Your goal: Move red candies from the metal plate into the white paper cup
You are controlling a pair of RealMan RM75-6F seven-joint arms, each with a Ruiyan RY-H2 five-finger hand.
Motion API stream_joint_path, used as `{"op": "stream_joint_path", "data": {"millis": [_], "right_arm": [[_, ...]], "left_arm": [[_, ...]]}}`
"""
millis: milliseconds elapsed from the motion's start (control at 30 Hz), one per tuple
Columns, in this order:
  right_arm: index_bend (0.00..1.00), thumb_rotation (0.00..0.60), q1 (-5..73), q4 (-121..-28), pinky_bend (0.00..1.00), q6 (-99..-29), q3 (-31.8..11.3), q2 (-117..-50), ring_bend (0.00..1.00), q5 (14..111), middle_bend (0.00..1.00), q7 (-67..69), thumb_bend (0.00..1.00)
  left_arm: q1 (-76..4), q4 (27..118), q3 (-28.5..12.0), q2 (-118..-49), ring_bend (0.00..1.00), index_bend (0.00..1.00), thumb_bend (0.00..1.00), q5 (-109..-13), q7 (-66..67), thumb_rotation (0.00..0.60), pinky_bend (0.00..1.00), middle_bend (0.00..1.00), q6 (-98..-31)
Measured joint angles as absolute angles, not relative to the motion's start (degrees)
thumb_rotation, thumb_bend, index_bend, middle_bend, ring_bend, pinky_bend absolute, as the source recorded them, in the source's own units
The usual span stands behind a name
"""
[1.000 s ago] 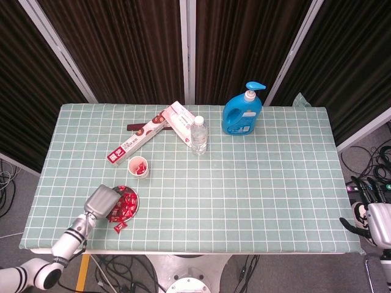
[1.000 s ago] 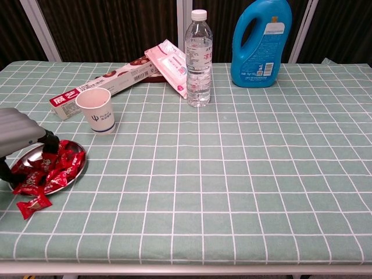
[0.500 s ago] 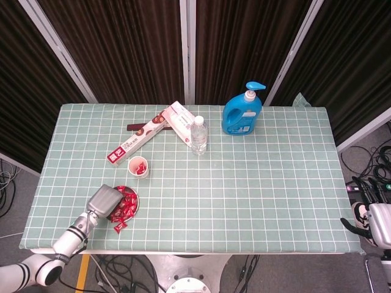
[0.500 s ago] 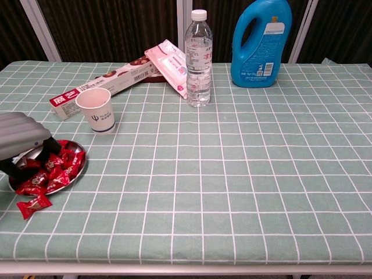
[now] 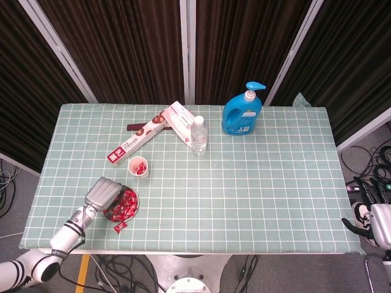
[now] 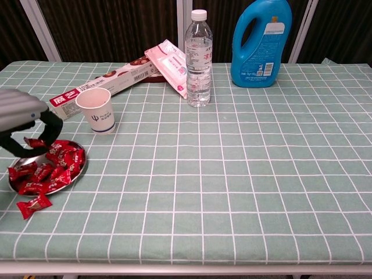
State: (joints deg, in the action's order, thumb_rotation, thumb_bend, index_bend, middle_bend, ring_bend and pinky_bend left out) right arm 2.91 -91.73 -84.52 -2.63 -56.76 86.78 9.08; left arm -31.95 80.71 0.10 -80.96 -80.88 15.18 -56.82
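At lower left, the left hand [image 6: 23,125] pinches a red candy [image 6: 34,142] above the metal plate [image 6: 79,172]. The white paper cup [image 6: 97,110] stands just beyond. The right hand [image 5: 374,223] sits at the frame's right edge, its fingers unreadable.

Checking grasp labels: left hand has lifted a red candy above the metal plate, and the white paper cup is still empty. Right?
Not quite. The left hand does hold a red candy above the round metal plate, as the chest view shows. But the white paper cup is not empty: the head view shows red candy already inside it.
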Motion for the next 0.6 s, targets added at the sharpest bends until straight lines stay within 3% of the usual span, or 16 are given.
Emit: {"op": "stream_joint_path", "data": {"millis": [233,600], "right_arm": [[0.02,0.600,2.95,-91.32,0.31,-84.29,-2.64,-56.95,0.01,86.61,0.13,9.39,0.09],[0.02,0.600,2.59,-90.64,0.31,-84.14,-2.77,-57.01,0.01,85.56,0.13,10.14,0.09]], "left_arm": [[-35.13,83.85,-4.85,-79.14,1.00,0.72,0.52,-80.18,14.45,0.600,1.00,0.76,-57.49],[-41.84,80.19,-9.74,-82.94,1.00,0.63,0.52,-74.33,15.57,0.600,1.00,0.67,-51.07]]}}
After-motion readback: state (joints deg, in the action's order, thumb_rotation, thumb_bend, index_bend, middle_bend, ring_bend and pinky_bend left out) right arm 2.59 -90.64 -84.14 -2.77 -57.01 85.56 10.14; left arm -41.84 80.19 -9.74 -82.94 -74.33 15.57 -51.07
